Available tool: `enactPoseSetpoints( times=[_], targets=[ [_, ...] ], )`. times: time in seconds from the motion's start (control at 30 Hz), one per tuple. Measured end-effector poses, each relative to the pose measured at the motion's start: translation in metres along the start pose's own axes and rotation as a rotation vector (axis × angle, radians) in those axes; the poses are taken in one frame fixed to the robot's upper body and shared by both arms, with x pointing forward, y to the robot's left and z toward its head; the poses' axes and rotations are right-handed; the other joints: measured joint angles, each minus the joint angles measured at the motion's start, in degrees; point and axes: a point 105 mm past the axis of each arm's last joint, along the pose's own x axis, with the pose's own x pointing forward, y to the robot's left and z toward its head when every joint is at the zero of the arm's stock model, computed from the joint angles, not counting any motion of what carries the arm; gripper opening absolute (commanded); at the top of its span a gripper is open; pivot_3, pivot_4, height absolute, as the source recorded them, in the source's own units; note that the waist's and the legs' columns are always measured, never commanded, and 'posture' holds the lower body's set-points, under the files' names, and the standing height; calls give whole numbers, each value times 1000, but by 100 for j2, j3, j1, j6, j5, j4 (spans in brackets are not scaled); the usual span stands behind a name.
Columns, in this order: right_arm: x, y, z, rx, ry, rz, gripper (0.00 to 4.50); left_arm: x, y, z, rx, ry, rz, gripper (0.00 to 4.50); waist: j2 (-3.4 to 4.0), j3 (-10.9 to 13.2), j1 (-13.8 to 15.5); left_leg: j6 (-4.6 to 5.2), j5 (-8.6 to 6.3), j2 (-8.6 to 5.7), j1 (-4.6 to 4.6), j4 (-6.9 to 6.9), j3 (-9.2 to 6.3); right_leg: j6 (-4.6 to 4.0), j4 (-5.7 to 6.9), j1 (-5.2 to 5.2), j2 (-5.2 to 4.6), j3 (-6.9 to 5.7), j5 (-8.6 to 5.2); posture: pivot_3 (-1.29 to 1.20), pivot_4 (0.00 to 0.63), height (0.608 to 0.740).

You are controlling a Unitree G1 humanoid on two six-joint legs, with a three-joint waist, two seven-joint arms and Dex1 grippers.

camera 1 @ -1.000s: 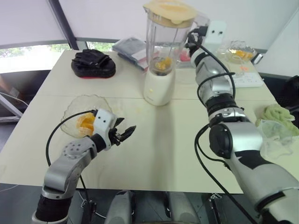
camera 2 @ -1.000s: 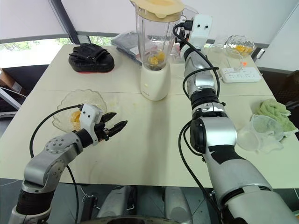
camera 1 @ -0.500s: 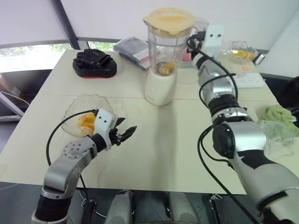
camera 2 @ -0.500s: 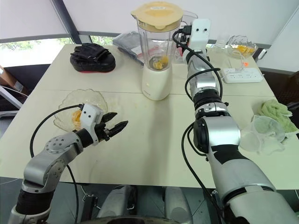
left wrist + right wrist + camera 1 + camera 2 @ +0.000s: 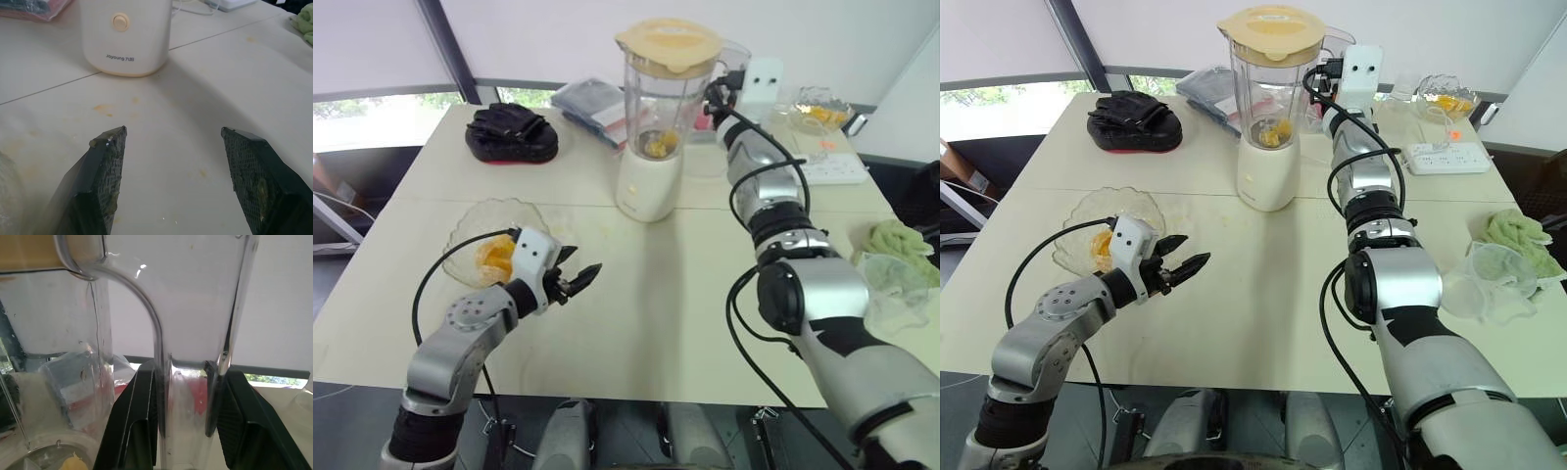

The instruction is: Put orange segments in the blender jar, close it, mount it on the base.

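Orange segments lie at the bottom of the clear plastic blender jar, which stands capped by its pale yellow lid on the white blender base toward the back of the cream desk. The right claw is clenched around the jar's clear curved handle. The left claw hangs released above the desk, just beside the ruffled glass bowl holding more fruit.
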Motion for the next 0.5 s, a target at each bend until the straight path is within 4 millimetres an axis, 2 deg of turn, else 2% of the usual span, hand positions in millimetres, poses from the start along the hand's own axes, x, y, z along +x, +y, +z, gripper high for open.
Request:
enactPoseSetpoints(
  times=[0.1,0.37,0.5],
  targets=[
    [-4,0,-13,-8,30,6,3926,1,-3,-1,-1,4,-11,3240,0,0,-3,0,0,0,0,0,0,0,1,0,0,0,0,0,150,740],
    [-6,0,-19,-38,37,16,3926,6,-6,2,6,-1,-31,3240,1,0,-75,0,0,1,2,0,-2,0,4,0,3,0,0,0,150,740],
    [-17,-8,-45,-44,94,0,3926,8,-6,3,6,-6,-34,3240,0,0,-75,0,0,0,2,1,0,1,1,3,1,0,0,0,150,740]
  ],
)
